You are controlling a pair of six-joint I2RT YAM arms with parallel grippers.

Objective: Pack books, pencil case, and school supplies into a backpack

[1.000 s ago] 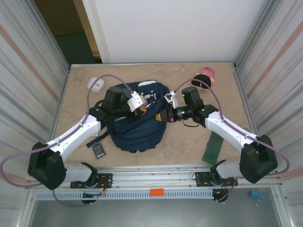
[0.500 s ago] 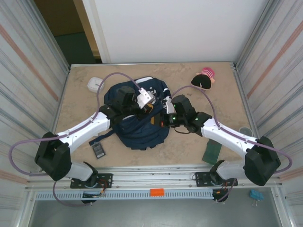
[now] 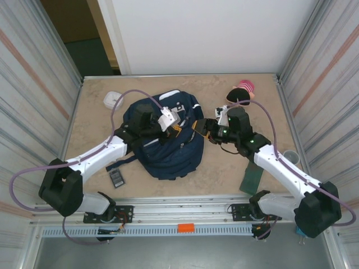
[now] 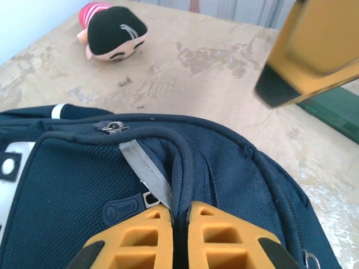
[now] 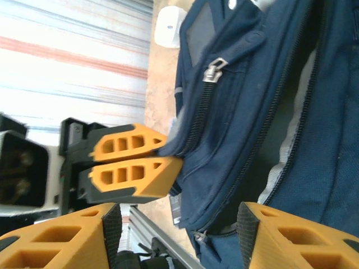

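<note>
From above, we saw the backpack (image 3: 168,154) lying in the middle of the desk (image 3: 219,174). The left jaws were closed on fabric at its top, and the right jaws stood open just beside them, holding nothing. With both arms crowded over the same patch, we judged a collision the nearest risk. The dark green book (image 3: 251,175) lay near the desk's front edge beside the right arm, and the flat black rectangle (image 3: 116,178) lay near that edge by the left arm; a careless sweep could knock either off. In the left wrist view, the orange fingers (image 4: 151,224) pinched only a thin fold beside a grey strip (image 4: 147,171) and a zip pull (image 4: 115,126). We thought so slight a hold could slip and let the mouth fall shut. One right finger (image 4: 311,50) hung close above. In the right wrist view, the open fingers (image 5: 61,241) faced the bag's zip line, with the left fingers (image 5: 134,176) clamped on its rim close by. Closing there, we feared, might catch a strap or the other fingers rather than the opening's edge.
</note>
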